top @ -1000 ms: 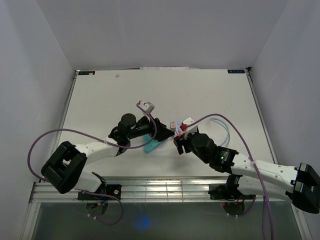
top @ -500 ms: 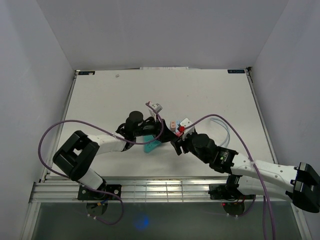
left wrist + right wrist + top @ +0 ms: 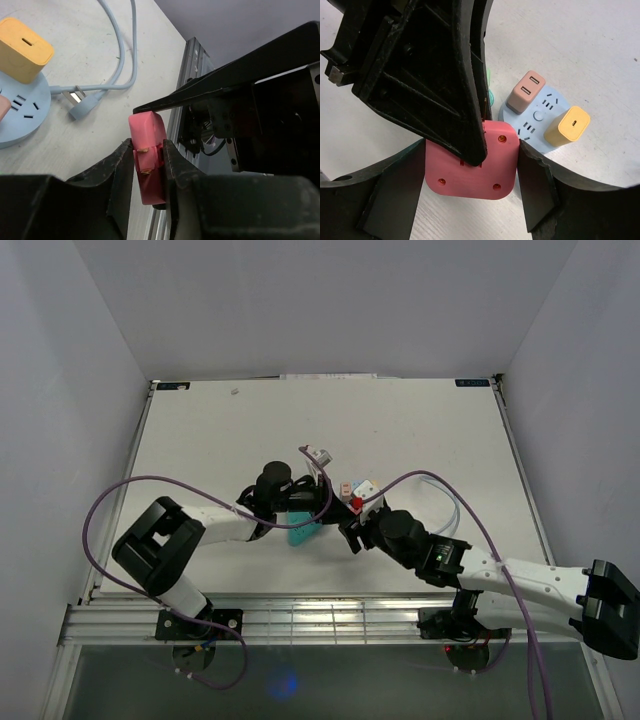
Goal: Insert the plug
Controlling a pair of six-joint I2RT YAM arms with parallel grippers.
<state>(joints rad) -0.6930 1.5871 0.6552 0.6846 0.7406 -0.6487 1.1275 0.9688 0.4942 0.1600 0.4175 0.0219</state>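
The plug (image 3: pixel 470 172) is a red square block with screw holes, held above the table. My right gripper (image 3: pixel 470 170) is shut on it, one jaw against each of its flat sides. My left gripper (image 3: pixel 148 150) is also shut on the plug (image 3: pixel 146 150), pinching the narrower part with the brass pins. One black left finger (image 3: pixel 445 75) crosses the plug's face in the right wrist view. From above, the two grippers (image 3: pixel 335 498) (image 3: pixel 355 525) meet at the plug (image 3: pixel 356 500) near the table's middle.
A round light-blue power socket (image 3: pixel 540 117) lies on the table just beyond, carrying a pink-grey adapter (image 3: pixel 526 91) and a yellow adapter (image 3: pixel 567 126). A pale blue cable with a pronged end (image 3: pixel 82 105) lies beside it. A teal object (image 3: pixel 300 531) sits under the left arm.
My left gripper moved right to the right gripper and went from open to shut on the plug. The right gripper kept its grip and shifted slightly left.
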